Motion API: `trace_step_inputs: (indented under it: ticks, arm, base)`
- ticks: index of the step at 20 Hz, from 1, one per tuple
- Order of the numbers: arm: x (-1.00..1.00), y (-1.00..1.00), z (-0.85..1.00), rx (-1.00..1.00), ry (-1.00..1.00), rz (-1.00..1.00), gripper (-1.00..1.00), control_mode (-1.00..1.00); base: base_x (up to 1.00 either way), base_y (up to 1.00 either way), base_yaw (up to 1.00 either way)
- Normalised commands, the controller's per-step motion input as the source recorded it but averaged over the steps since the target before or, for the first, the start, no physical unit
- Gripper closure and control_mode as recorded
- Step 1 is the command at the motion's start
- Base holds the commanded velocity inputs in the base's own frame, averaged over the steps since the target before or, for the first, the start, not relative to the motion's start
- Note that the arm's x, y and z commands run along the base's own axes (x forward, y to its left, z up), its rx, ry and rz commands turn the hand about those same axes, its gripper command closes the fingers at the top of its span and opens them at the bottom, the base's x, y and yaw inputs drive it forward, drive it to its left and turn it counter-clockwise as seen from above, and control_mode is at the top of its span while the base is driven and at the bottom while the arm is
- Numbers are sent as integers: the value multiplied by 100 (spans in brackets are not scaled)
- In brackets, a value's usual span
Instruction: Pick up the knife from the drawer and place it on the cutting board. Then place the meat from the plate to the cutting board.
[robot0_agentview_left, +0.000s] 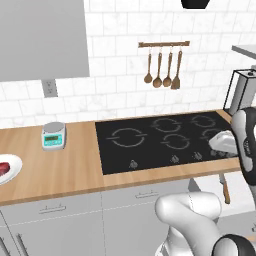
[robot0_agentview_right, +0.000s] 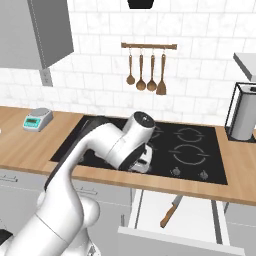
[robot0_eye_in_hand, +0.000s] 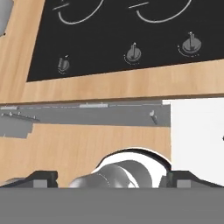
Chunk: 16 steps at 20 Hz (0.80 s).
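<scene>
From my remote seat I see the white arm bent low over the front edge of the wooden counter, its hand hanging just in front of the black glass cooktop. In the hand view, the two-finger gripper shows two small dark fingertips far apart at the bottom edge; the jaws stand wide with nothing between them.

The white drawer is pulled out below the counter's edge. Inside it lies the small kitchen knife with a brown handle and pale grey blade, tilted, blade end toward the counter. In the left base view the same knife shows lying in the drawer beside the arm, clear of the gripper.

Far to the left on the counter, the small slab of raw red meat rests on the round white plate, cut off by the picture's edge. A small teal and grey kitchen scale stands between the plate and the cooktop. Wooden spoons and a spatula hang from a rail on the white tiled wall.
</scene>
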Motion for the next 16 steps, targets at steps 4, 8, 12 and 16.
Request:
trace_step_inputs:
  ticks: [4, 8, 12, 16]
  arm:
    - [0, -46, -56, 1, 24, -3, -100, -100]
    - [0, -88, -39, 4, 36, -6, -100, -100]
    - [-5, -38, -44, 0, 23, -9, -100, -100]
    - [-21, -26, -60, 0, 3, -1, -100, -100]
  base:
    - [0, 0, 0]
    - [0, 0, 0]
    - [0, 0, 0]
    - [0, 0, 0]
